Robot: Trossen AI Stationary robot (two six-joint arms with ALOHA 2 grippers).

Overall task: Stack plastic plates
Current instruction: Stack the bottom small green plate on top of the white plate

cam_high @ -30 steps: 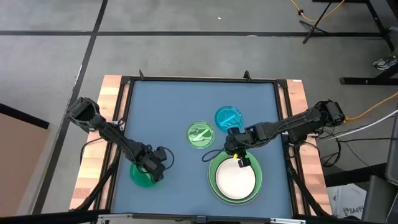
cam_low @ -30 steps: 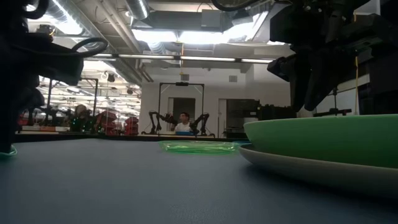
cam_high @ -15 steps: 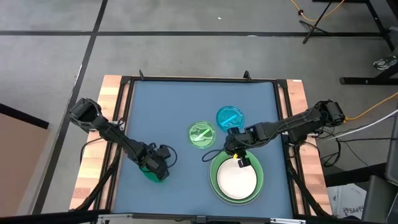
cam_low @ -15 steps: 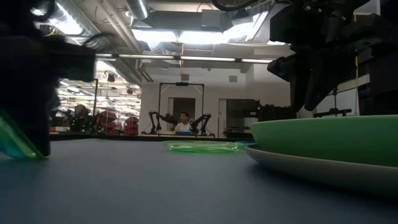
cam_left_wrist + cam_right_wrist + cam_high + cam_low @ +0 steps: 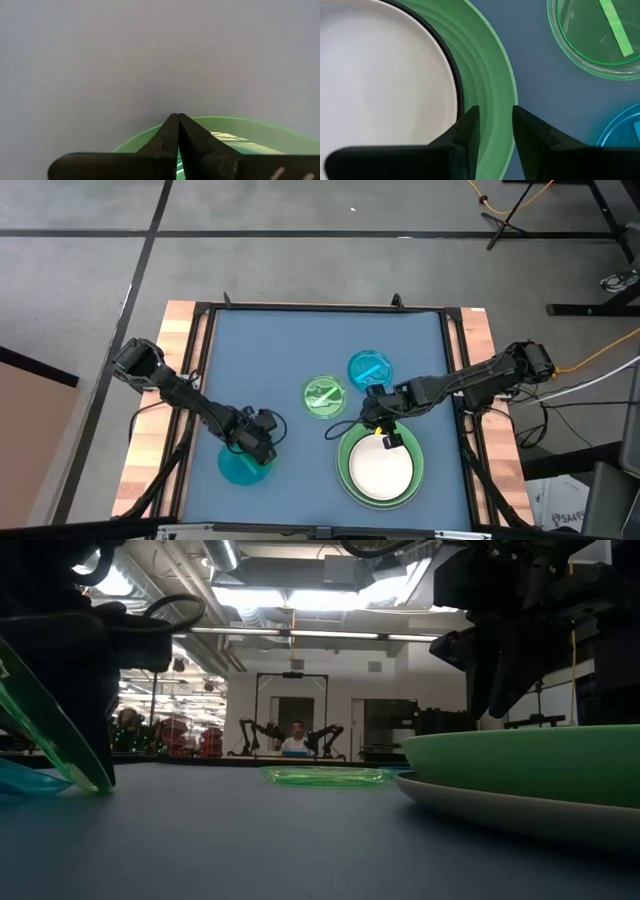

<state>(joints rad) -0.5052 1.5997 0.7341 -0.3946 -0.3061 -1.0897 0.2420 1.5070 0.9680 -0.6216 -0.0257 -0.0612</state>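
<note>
- Left gripper (image 5: 258, 448), near the table's (image 5: 250, 350) front-left, is pinching the rim of a small translucent green plate (image 5: 55, 725) with its fingers (image 5: 170, 137) pressed together; in the low view we are seeing the plate tilted steeply, its low edge at the surface
- We are judging that such a thin edge-hold on a slanted plate could slip, dropping it short of the stack
- Right gripper (image 5: 492, 131) is hanging with its jaws spread, holding nothing, over the rim of the light green plate (image 5: 490, 85), which is carrying the black plate (image 5: 454, 70) and white plate (image 5: 380, 472) near the front-right corner
- We are noting it could block or bump the incoming plate
- Two more small plates, green (image 5: 322, 396) and blue (image 5: 368, 368), are lying mid-table, beside the likely path, so a low swing could knock them
</note>
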